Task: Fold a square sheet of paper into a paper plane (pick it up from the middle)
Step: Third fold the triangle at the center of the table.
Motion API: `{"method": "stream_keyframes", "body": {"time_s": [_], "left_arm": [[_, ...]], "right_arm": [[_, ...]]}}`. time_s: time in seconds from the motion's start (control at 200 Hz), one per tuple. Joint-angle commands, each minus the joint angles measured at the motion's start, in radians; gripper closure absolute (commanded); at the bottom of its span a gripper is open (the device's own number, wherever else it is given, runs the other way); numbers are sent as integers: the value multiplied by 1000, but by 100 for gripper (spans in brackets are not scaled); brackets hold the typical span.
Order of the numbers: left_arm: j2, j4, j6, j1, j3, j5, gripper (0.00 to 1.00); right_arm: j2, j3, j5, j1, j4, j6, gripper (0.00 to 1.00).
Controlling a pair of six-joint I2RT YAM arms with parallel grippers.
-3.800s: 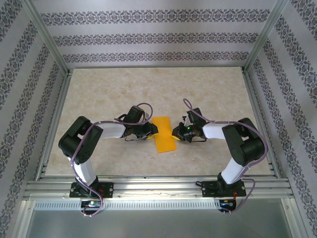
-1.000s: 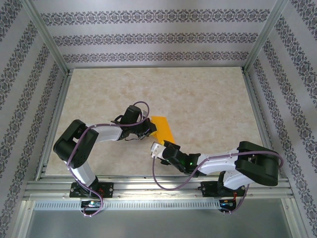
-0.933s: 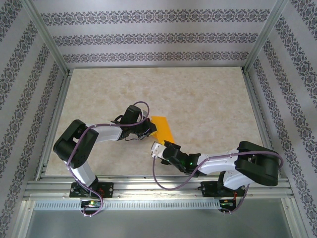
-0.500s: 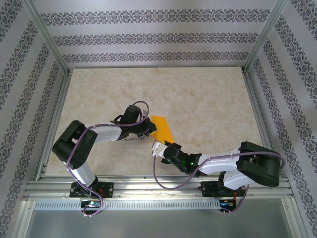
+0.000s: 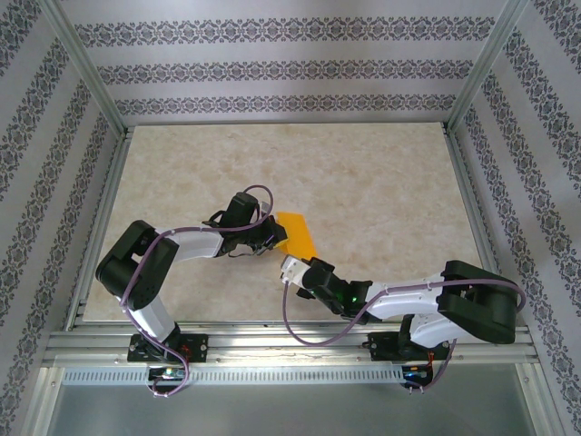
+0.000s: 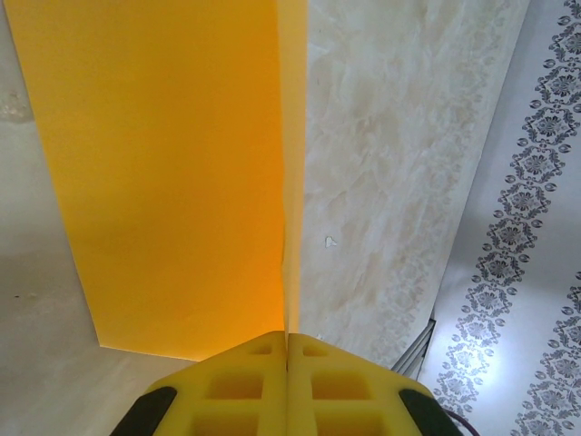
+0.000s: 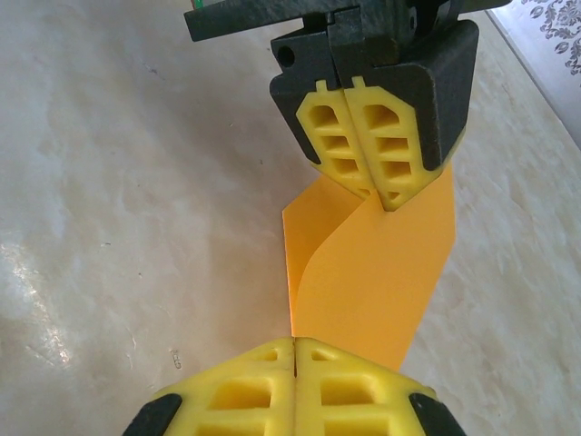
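Paper sheet, folded, pinched at opposite ends, left gripper clamping one; right gripper the other

Beige marbled tabletop, floral-striped walls, aluminium frame.

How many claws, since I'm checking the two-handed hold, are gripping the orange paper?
2. The left claw is shut on one end of the orange paper. The right claw is shut on the opposite end, nearer the arm bases.
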Motion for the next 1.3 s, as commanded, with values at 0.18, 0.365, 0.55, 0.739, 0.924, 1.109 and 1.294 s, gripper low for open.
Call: {"method": "stream_keyframes", "body": {"time_s": [0.18,0.365,0.55,0.739,0.924,1.109,1.294], "left_arm": [[-84,-109,53,20,2,-81,68],[-191,-279,144,36,8,-203,54],[-290,-393,211,59,29,-320,51],[-345,-469,282,72,88,-330,48],[-331,-556,336,72,169,-346,48],[-305,-544,311,72,193,-302,48],[-272,-509,296,72,189,-249,49]], "right_arm": [[-42,-9,-71,-40,-6,94,100],[-33,32,-171,-85,-38,216,100],[-16,59,-240,-112,-50,311,100],[-17,97,-358,-153,-133,392,100],[-32,119,-526,-219,-152,533,100],[-1,166,-670,-268,-202,607,100],[24,152,-832,-346,-125,695,100]]}}
